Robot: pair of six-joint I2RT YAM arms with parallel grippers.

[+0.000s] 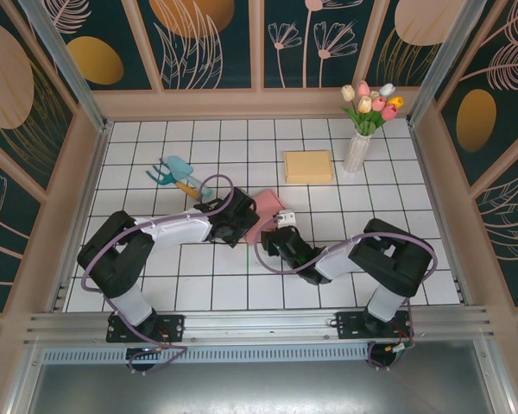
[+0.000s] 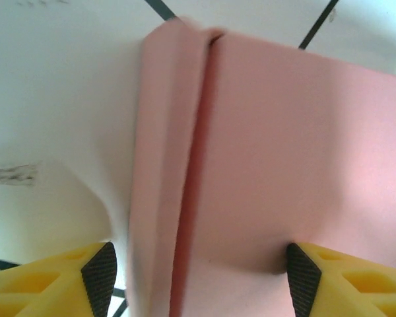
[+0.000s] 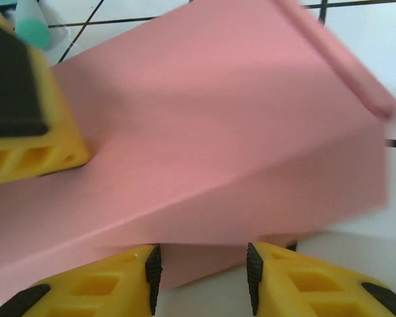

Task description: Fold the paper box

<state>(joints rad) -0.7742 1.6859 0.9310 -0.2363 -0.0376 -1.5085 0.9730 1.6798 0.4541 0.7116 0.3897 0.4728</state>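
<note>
**Top external view.** The pink paper box (image 1: 269, 210) lies on the white tiled table (image 1: 424, 224), between the two arm tips. The left gripper (image 1: 240, 226) sits against the box's left edge. The right gripper (image 1: 278, 238) sits at the box's near edge. A yellow flat carton (image 1: 308, 166) lies beyond the box, slightly to its right. A vase of tulips (image 1: 360, 147) stands further right of the box. A teal tool (image 1: 174, 172) lies well to the left of the box.

**Left wrist view.** The jaws stand wide. A raised fold along the box's (image 2: 284, 152) edge lies between the fingers. One pad touches the pink panel; the other is just clear of the fold.

**Right wrist view.** The jaws stand narrow, with the near edge of the box (image 3: 204, 119) between them. Whether the pads clamp that edge cannot be told. A finger (image 3: 26, 152) of the left gripper rests on the box's upper panel, which slopes upward.
</note>
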